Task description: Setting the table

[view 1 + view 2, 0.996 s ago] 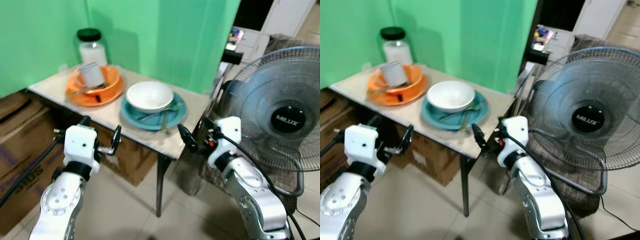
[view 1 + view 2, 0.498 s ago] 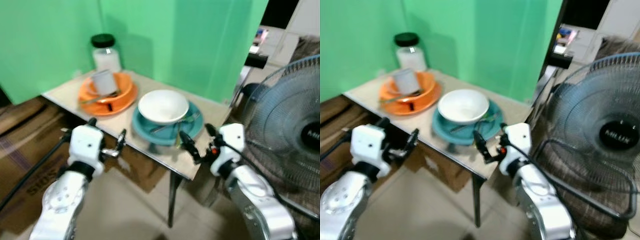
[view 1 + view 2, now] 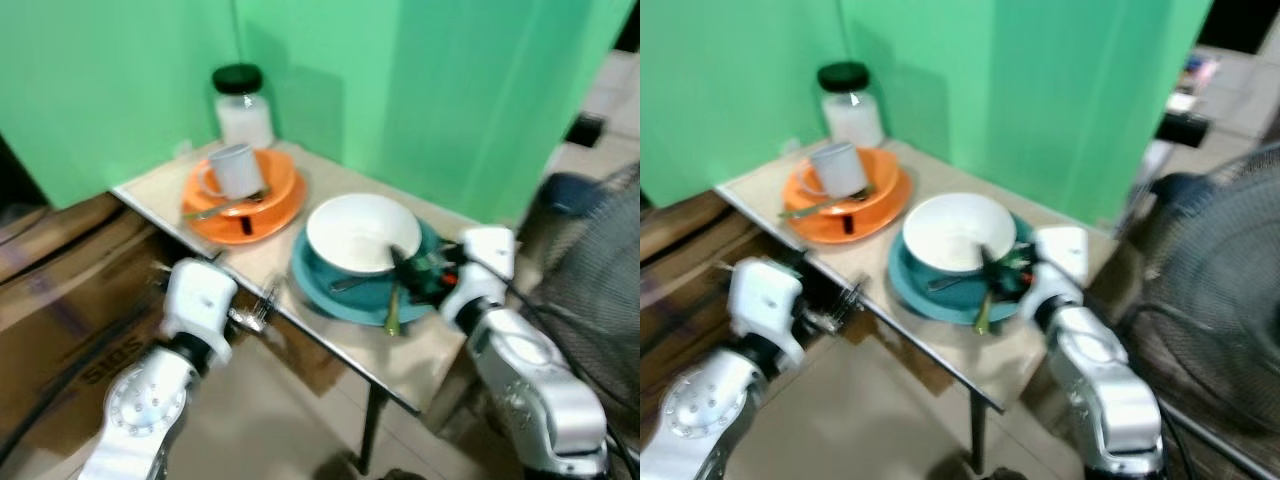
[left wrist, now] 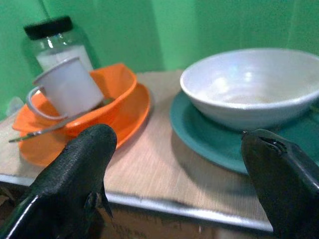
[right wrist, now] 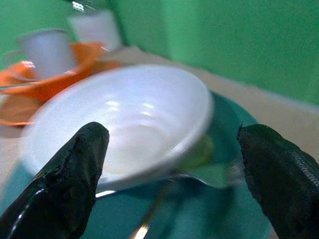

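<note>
Small table (image 3: 268, 262) against green wall (image 3: 120, 70): two place settings being approached by both grippers.

One smooth white bowl (image 3: 362, 232) is being carried on one round teal plate (image 3: 318, 291), with cutlery (image 3: 391, 313) lying across the plate's near edge; count blurred. One shallow orange bowl (image 3: 262, 185) on one orange plate (image 3: 240, 226) is holding one tilted white mug (image 3: 233, 170) and a utensil. One glass jar (image 3: 243, 107), black-lidded, white contents, is being kept behind. The right gripper (image 3: 410, 272) is being held over the teal plate beside the bowl, fingers (image 5: 65, 174) spread wide in the right wrist view. The left gripper (image 3: 262, 312) is being held at the table's front edge, fingers (image 4: 75, 169) parted; the left wrist view is giving the woven-looking tabletop grain.
</note>
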